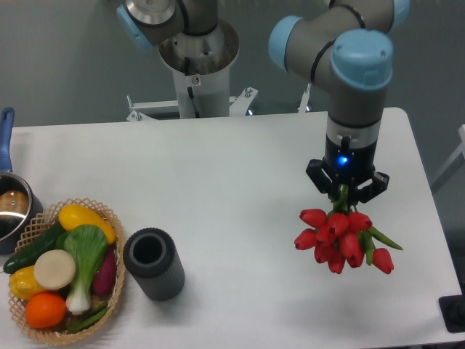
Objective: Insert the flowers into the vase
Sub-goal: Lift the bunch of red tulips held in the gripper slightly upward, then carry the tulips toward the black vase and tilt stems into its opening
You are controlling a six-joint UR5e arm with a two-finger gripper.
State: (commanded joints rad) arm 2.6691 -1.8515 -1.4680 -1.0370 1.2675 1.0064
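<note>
Grey arm [354,109], light-blue joint caps

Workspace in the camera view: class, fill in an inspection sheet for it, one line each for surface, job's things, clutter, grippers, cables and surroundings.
Surface: white table, no spills seen.
Job's things: dark grey ribbed vase stands upright at front left, mouth empty; red flowers hang blooms-down from the gripper at right, far from the vase.
Clutter: wicker basket of vegetables right beside the vase; blue-handled pot at the left edge.
Grippers: gripper shut on the flower stems, above the table.
Cables: short black one at the robot base.
Surroundings: grey wall behind; robot base at the table's far edge; dark object at the bottom right corner.
</note>
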